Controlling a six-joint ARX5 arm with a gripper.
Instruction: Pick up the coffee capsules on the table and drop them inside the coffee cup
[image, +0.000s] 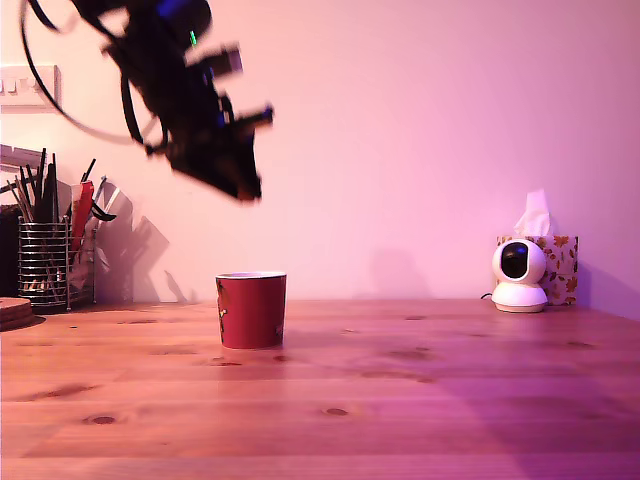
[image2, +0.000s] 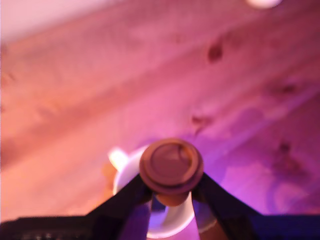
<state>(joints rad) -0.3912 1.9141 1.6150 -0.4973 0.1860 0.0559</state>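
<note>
A brown coffee capsule (image2: 171, 167) sits clamped between the 2 dark fingers (image2: 125, 197) of the gripper (image2: 171, 192), its round rimmed top facing the wrist camera; just behind it the pale rim of the coffee cup (image2: 125, 172) shows, so the capsule seems to hang over the cup's mouth, though the blur leaves the alignment unsure; in the exterior view the red coffee cup (image: 251, 309) stands upright on the table (image: 400, 400), with the gripper (image: 245, 185) high above it and slightly toward that view's left; no other capsule is visible on the wood; the step in hand looks like carrying to the drop; next, centre over the opening, perhaps lower, then part the fingers.
</note>
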